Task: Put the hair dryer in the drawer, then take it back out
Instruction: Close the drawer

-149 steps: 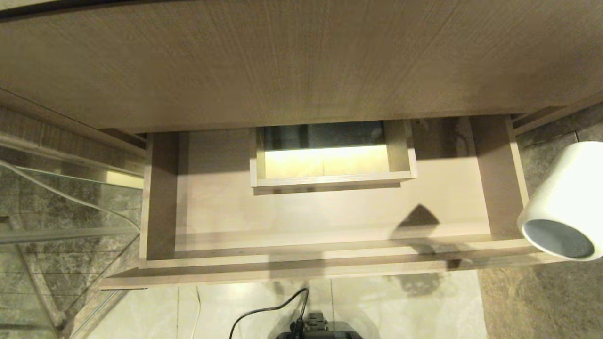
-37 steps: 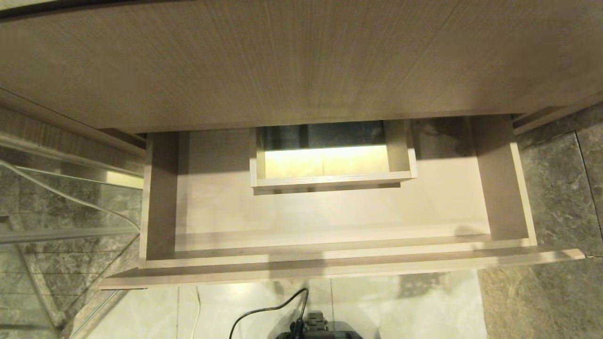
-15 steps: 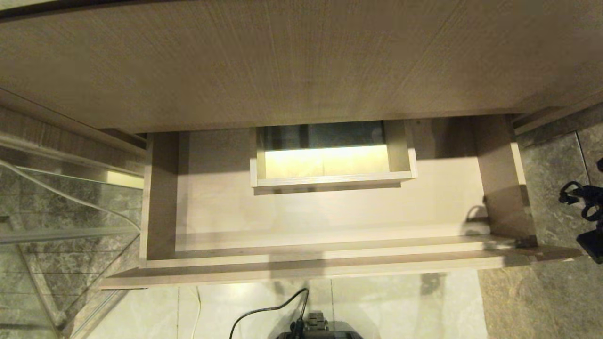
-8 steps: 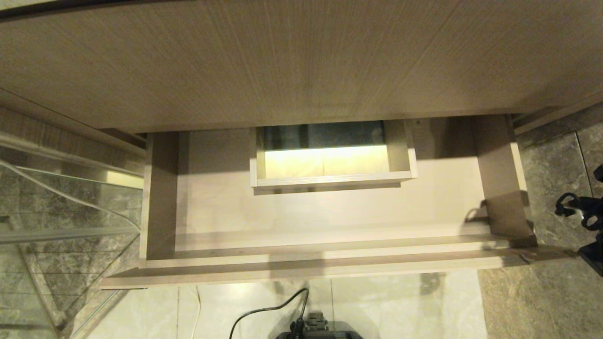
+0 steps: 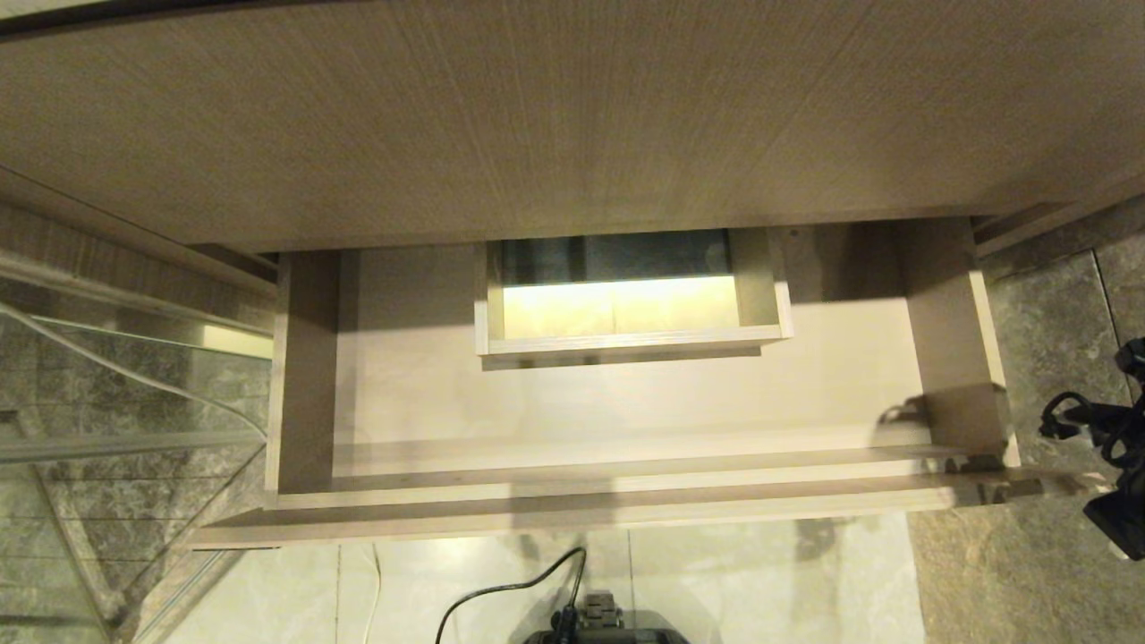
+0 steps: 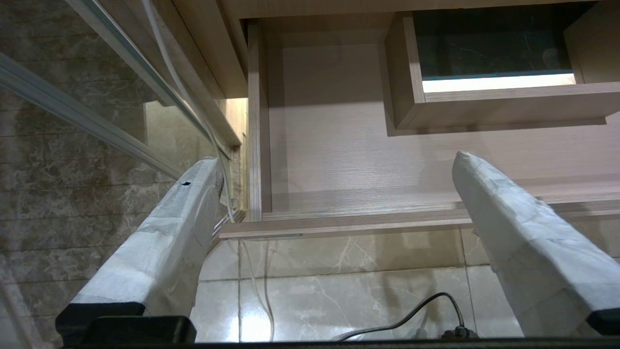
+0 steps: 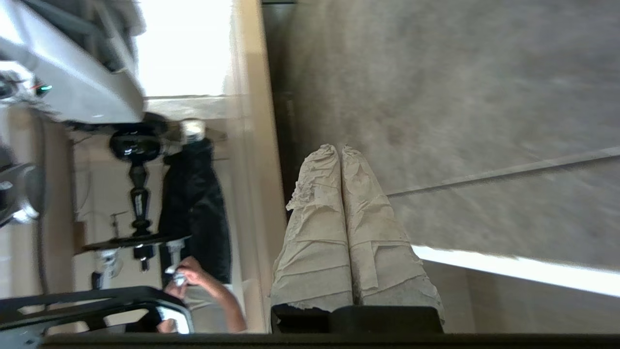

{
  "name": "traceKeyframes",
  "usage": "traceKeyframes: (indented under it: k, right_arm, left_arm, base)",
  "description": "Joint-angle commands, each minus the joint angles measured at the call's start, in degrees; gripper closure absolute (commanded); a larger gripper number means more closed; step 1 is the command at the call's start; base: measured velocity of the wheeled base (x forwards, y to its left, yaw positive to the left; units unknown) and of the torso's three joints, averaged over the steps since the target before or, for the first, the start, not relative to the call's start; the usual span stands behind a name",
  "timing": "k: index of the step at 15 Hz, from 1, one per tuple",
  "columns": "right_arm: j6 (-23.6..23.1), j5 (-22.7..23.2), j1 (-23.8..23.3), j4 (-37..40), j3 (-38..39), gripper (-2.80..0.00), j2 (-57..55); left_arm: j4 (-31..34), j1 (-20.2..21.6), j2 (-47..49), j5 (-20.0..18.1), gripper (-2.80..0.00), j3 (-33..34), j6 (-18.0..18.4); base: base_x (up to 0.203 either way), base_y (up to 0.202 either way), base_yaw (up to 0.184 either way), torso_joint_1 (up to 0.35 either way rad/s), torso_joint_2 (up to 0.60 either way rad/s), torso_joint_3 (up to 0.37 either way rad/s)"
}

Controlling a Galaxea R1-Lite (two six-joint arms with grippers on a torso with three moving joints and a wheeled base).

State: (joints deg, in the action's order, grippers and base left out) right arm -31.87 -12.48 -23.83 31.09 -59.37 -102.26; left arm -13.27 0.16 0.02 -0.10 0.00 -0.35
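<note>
Drawer (image 5: pixel 626 420) pulled out below the wood-grain panel (image 5: pixel 572 116), nothing lying in it. My right gripper (image 7: pixel 340 152) beside the drawer's right end, fingers pressed together, holding nothing. My left gripper (image 6: pixel 339 184) parked before the drawer, fingers spread apart.

You will find no words, numbers, labels or signs to read in any of these views. The wood of the drawer (image 5: pixel 626 407) is plain, with only its grain lines on it. The floor tiles (image 5: pixel 1011 572) are marbled.
</note>
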Motion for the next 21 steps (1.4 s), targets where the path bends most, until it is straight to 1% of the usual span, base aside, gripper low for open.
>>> traceKeyframes:
  k: [1, 4, 10, 18, 21]
  right_arm:
    - [0.7, 0.3, 0.3, 0.2, 0.5, 0.00, -1.6]
    - [2.2, 2.3, 1.1, -0.5, -0.3, 0.00, -4.5]
    - [3.0, 2.4, 1.0, -3.1, -4.1, 0.00, -7.6]
    - [3.0, 2.2, 0.9, -7.2, -3.4, 0.00, -5.6]
    - [3.6, 2.3, 0.9, -7.4, -3.1, 0.00, -5.2]
  left_arm:
    - [-0.1, 0.0, 0.0, 0.0, -2.80, 2.3, -0.1]
    - [-0.1, 0.0, 0.0, 0.0, -2.80, 2.3, -0.1]
    - [-0.1, 0.0, 0.0, 0.0, -2.80, 2.3, 0.0]
    - [-0.1, 0.0, 0.0, 0.0, -2.80, 2.3, 0.0]
    - [-0.1, 0.0, 0.0, 0.0, -2.80, 2.3, -0.1]
  base:
    - [0.000, 0.000, 0.000, 0.000, 0.00, 0.000]
    - [0.000, 0.000, 0.000, 0.000, 0.00, 0.000]
    - [0.000, 0.000, 0.000, 0.000, 0.00, 0.000]
    - [0.000, 0.000, 0.000, 0.000, 0.00, 0.000]
    - [0.000, 0.000, 0.000, 0.000, 0.00, 0.000]
